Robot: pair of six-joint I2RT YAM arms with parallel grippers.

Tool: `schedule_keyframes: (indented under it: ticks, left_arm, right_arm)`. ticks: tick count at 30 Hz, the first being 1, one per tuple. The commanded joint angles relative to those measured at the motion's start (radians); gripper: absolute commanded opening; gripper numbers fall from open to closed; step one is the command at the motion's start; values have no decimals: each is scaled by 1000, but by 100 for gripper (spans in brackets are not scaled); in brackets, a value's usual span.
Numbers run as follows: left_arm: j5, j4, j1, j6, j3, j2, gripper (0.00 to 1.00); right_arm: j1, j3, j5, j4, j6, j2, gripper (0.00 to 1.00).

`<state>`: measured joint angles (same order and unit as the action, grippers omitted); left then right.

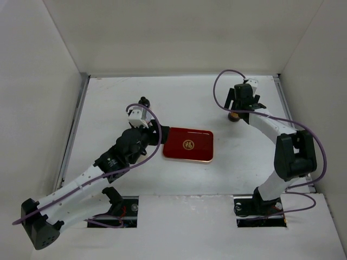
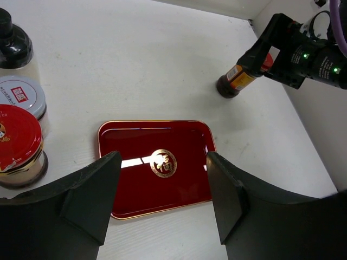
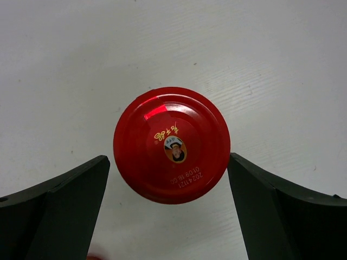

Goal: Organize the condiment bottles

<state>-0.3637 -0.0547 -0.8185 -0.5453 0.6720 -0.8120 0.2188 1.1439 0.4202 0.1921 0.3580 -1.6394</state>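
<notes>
An amber-brown bottle with a red cap (image 3: 172, 145) stands upright at the back right of the table (image 1: 234, 116). My right gripper (image 3: 169, 160) is open and straddles it, one finger on each side of the cap, the right finger almost touching. The left wrist view also shows this bottle (image 2: 234, 82). My left gripper (image 2: 162, 197) is open and empty above the left edge of the red tray (image 2: 122, 141). To its left stand a black-capped bottle (image 2: 13, 46), a silvery-white-capped one (image 2: 20, 95) and a red-capped jar (image 2: 16, 142). The grey-capped bottle is hidden.
The red tray with the gold emblem (image 1: 176, 151) lies empty at the table's middle. The left arm covers most of the bottles in the top view; only the black cap (image 1: 143, 101) shows. White walls enclose the table on three sides.
</notes>
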Motion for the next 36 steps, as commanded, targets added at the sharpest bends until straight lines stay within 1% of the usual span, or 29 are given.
schedule_keyframes:
  ticks: [1,3,6,9,14,19,23,26,29,33,36]
  left_arm:
    - [-9,50,6,13,1,-6,63]
    - [-12,50,8,13,1,-7,62]
    - [-30,47,8,13,5,-4,62]
    - [-49,39,9,13,6,0,62]
    - [-101,-5,23,13,27,7,63]
    - [-158,-75,58,13,51,7,64]
    - [-187,-149,106,13,70,25,66]
    - [-207,-212,146,13,80,42,70]
    - [-219,-267,179,10,90,47,75]
    - [-221,-300,196,7,98,5,78]
    - [-221,-303,201,5,98,-38,79]
  right_arm:
    - [-17,48,-18,-49,-16,-17,92]
    - [-17,48,-15,-54,-17,-22,83]
    - [-19,45,-9,-74,-17,-13,65]
    - [-13,30,15,-106,-30,32,55]
    - [82,1,87,-128,-91,156,55]
    - [193,-71,92,-128,-94,274,54]
    - [309,-118,89,-138,-82,334,54]
    - [389,-136,81,-146,-64,351,54]
    - [458,-162,77,-174,-44,346,54]
    - [504,-202,74,-217,-21,314,54]
    - [520,-236,71,-247,-8,299,54]
